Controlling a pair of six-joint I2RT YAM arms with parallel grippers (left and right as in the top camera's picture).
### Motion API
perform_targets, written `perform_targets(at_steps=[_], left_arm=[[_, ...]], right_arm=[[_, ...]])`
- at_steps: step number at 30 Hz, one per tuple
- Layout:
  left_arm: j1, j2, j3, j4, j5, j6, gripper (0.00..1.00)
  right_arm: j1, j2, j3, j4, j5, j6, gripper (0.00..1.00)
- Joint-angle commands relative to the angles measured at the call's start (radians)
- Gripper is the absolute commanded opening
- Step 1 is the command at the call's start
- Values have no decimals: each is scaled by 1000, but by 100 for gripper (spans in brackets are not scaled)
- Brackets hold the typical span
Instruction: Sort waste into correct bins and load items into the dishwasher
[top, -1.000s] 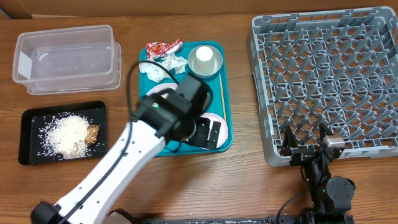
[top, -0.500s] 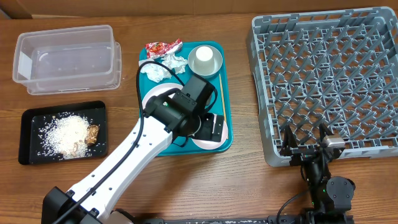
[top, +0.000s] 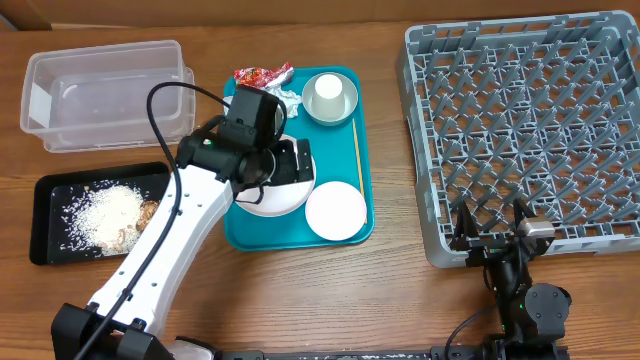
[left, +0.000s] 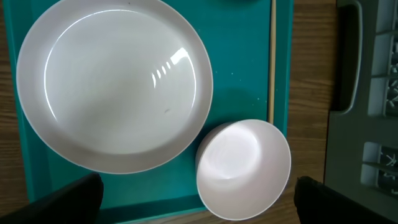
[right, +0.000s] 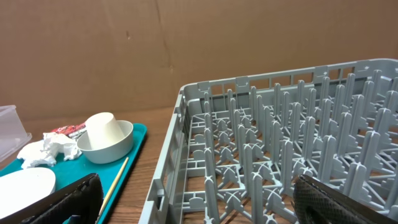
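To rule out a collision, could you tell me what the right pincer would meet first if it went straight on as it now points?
The grey dish rack: the open right pincer points into its near side, so probably the near wall or first tines, though depth is unclear.

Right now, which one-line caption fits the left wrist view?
Left gripper hovers open over the teal tray, with a white plate, small bowl and thin stick.
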Motion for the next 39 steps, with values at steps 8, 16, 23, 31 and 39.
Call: perform_targets(at_steps=[8,16,23,31,39], left_arm=[[-5,3,-5,77,-152,4,100],[-1,5,-5,217,-143,121,100],[61,96,183,88,-50,187,100],[113,434,587,-263,-6,253,100],[113,579,589,-149,-11,252,100]], right_arm=[[-3,-12,-11,4,10,-3,100],[-3,-12,-10,4,10,-3,100],[-3,-12,-11,4,10,-3,100],[-3,-12,-11,4,10,-3,100],[-3,-12,-10,4,10,-3,100]])
